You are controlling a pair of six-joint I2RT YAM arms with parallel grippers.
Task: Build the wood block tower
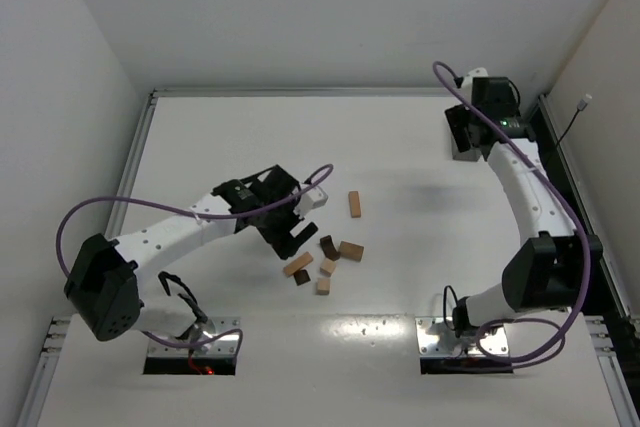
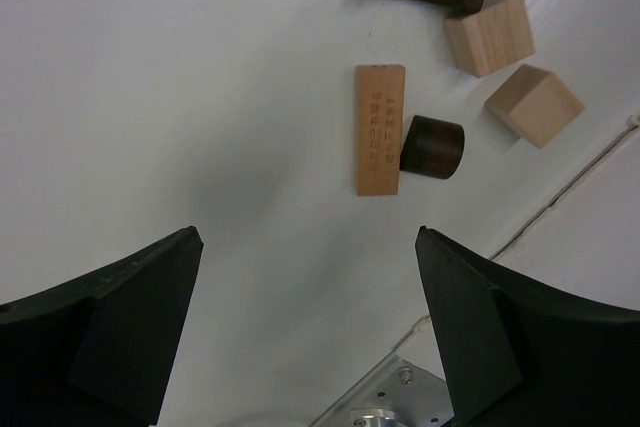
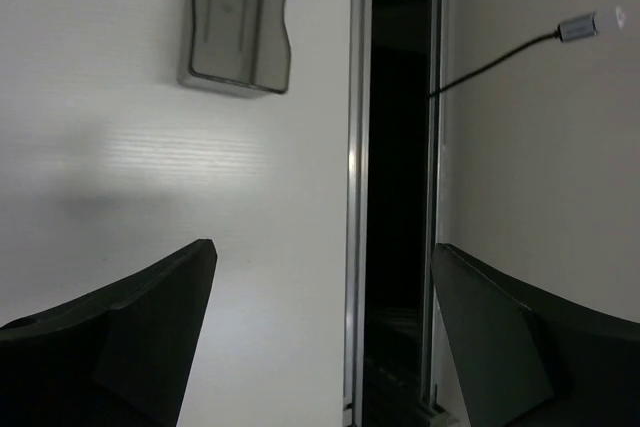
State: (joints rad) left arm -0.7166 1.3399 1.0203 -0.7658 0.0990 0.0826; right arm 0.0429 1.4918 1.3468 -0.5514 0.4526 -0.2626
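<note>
The wood blocks (image 1: 325, 262) lay scattered flat near the centre of the worktop (image 1: 420, 237), with one tan bar (image 1: 354, 204) apart on the far side. The left gripper (image 1: 300, 239) hung just left of them, jaws released and empty. At the far right, the right gripper (image 3: 325, 247) had its jaws released near a grey bin (image 3: 240, 17).

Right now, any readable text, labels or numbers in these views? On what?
Lettering on the light tan bar: two lines stamped along its length, too blurred to read.
The other wood blocks: no marks visible.
The grey bin: no label visible.
Overhead view: nothing legible.
</note>
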